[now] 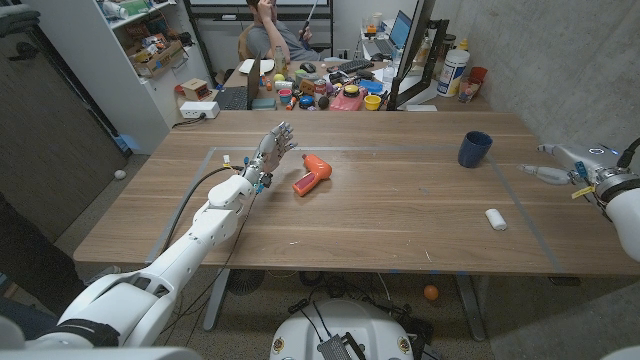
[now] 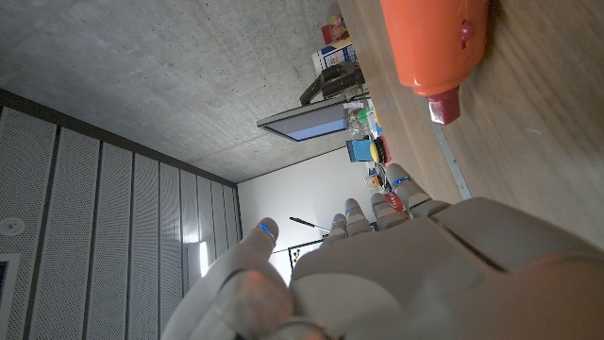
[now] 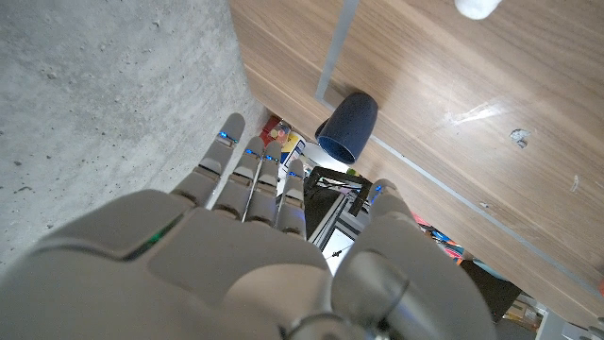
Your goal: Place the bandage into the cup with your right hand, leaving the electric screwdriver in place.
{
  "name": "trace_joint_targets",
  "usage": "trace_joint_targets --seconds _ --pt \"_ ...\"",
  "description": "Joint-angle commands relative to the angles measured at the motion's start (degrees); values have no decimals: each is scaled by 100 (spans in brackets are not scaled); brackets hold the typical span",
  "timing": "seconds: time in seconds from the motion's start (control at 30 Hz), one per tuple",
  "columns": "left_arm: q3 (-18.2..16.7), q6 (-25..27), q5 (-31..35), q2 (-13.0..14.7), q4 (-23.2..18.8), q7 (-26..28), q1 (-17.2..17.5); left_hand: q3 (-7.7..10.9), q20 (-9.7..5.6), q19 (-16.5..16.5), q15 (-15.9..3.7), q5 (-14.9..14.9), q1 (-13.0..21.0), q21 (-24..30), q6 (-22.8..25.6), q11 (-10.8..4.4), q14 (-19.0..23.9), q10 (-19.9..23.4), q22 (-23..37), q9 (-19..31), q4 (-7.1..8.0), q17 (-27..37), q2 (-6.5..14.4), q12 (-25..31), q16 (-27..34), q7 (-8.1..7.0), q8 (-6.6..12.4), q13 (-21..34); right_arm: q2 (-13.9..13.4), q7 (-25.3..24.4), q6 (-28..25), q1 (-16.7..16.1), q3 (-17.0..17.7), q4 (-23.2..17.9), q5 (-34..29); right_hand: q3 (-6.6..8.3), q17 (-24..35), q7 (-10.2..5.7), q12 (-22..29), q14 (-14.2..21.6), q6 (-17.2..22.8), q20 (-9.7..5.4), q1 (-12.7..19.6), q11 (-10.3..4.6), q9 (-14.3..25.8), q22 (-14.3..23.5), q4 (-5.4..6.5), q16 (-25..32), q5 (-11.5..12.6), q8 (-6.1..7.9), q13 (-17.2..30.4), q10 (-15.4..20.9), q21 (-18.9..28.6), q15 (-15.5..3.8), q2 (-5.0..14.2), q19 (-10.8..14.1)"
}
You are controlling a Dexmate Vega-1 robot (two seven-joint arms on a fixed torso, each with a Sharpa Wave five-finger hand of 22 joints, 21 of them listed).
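The right hand [image 1: 560, 165] sits at the head view's three o'clock edge, its arm cut off by the frame. In the right wrist view the bandage [image 3: 478, 8] is cropped at one o'clock. In the left wrist view the electric screwdriver [image 2: 439, 47] is cropped at one o'clock.

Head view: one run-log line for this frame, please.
bandage: on table, untouched | cup: upright, beyond bandage | electric screwdriver: beside left robot hand | right robot hand: open, at right table edge

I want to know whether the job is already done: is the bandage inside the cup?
No, in the head view the white bandage lies on the bare table, apart from the dark blue cup.
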Motion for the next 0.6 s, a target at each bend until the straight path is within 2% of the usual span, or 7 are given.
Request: trace_joint_targets --seconds 0.03,0.2,0.5,0.6 --pt "3 24 -14 -3 -6 -13 8 19 -519 10 -231 29 -5 -9 -6 -31 -20 23 31 30 15 23 527 11 9 6 -11 32 172 291 -177 -63 -54 -46 -114 -54 16 59 88 176 97 9 -30 5 23 19 -5 75 46 65 9 179 -21 -66 -64 104" --pt "3 34 -15 11 -41 -14 19 19 -518 11 -229 29 -5 -15 -9 -34 -19 21 31 30 15 23 528 10 9 9 -13 32 154 298 -201 -25 -209 -26 -66 -82 19 39 129 346 146 14 -71 -2 24 24 14 118 57 83 12 320 -1 -101 -59 274" --pt "-21 69 -33 86 -190 20 98 18 -506 22 -228 29 -7 -24 -8 -32 -24 18 32 31 16 23 529 10 6 12 -14 32 -69 452 -469 193 -611 64 -59 -88 11 43 80 356 31 38 -42 -24 25 26 -13 89 71 42 16 230 -22 -94 -67 329" --pt "-33 80 -43 115 -237 41 130 17 -517 27 -233 29 -7 -26 -8 -33 -23 22 32 31 15 23 529 11 6 9 -14 32 -148 452 -541 250 -733 117 -22 -92 10 44 73 418 11 64 -26 -30 27 29 -27 95 77 43 18 228 22 -121 -69 516"
